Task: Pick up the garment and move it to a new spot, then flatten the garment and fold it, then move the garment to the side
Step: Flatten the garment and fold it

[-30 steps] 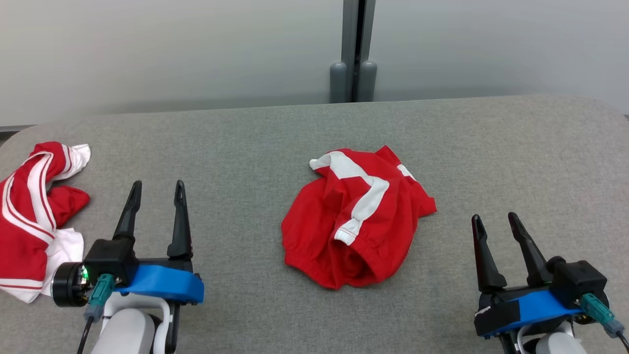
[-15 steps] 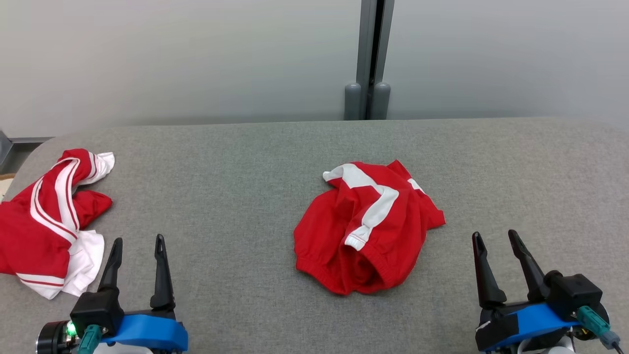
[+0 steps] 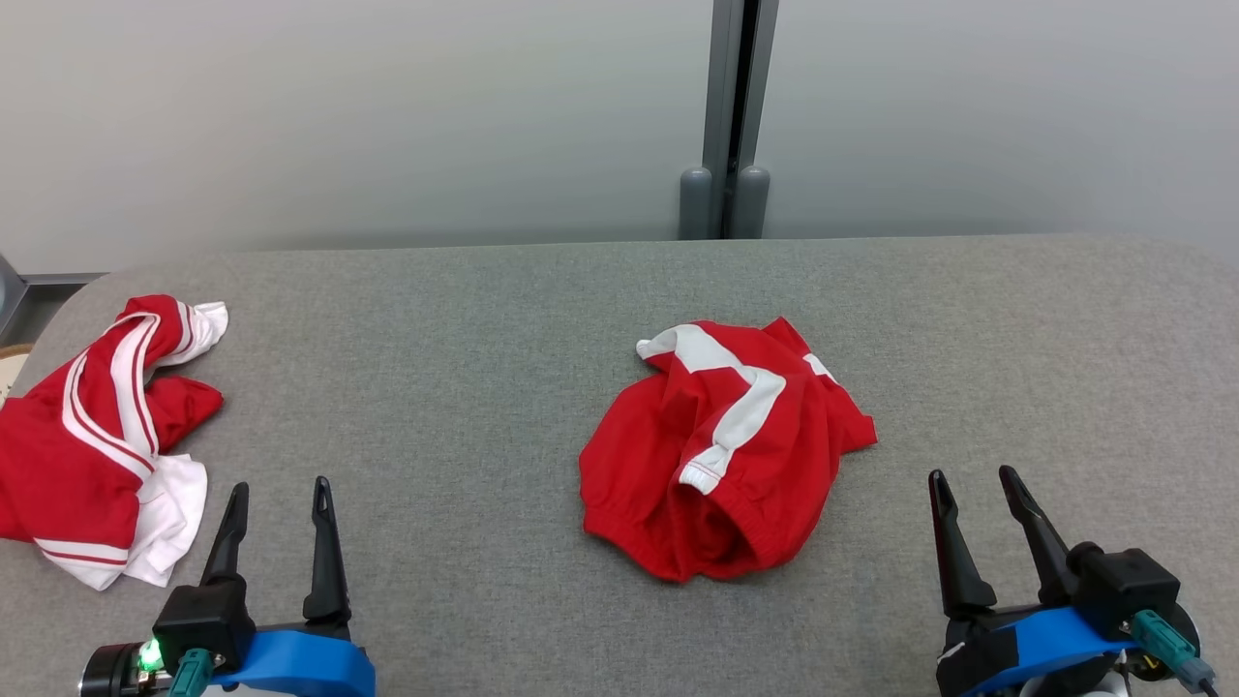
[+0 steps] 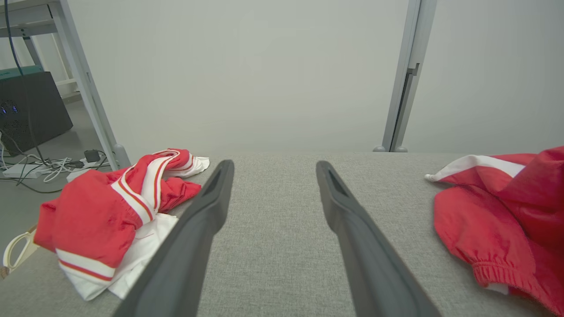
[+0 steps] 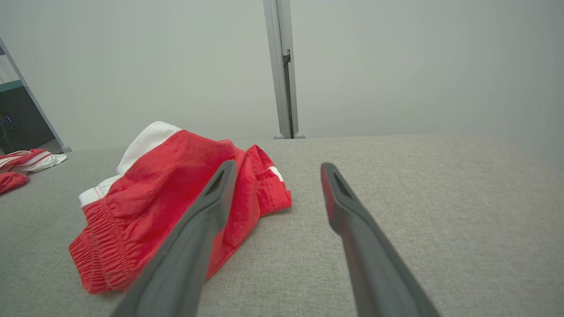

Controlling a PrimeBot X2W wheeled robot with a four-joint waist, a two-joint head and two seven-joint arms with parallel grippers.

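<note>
Red cloth, crumpled, mid-table. The garment (image 3: pixel 774 455) sits as a loose heap on the grey fabric table (image 3: pixel 484 319), ahead of both our arms and between them. It is neither flat nor folded, and whether this is already its new spot we cannot tell.

Shape: the heap is about as wide as it is deep, so it has no strong long axis. A white band (image 3: pixel 745 397) starts at the far-left corner, bends, and runs toward us down the middle. The elastic hem (image 3: pixel 629 523) curves along the near-left edge.

Right gripper (image 3: pixel 971 474): fingers spread wide, nothing between them, hovering well above bare table. The garment lies ahead and to its left, with the near-right corner of the cloth close to the left finger but not touching. In the right wrist view the left finger crosses in front of the red cloth and the right finger points at open table.

Left gripper (image 3: pixel 279 486): also spread and empty. The garment lies well off to its right, with a broad strip of table between. A second garment (image 3: pixel 87 455), red with white stripes, lies just to its left near the table edge.

Judgement: the right arm is clearly nearer. Its reach would go forward and inward to the right-hand corner. The left arm would have to cross toward the elastic hem to take the other side for spreading.
</note>
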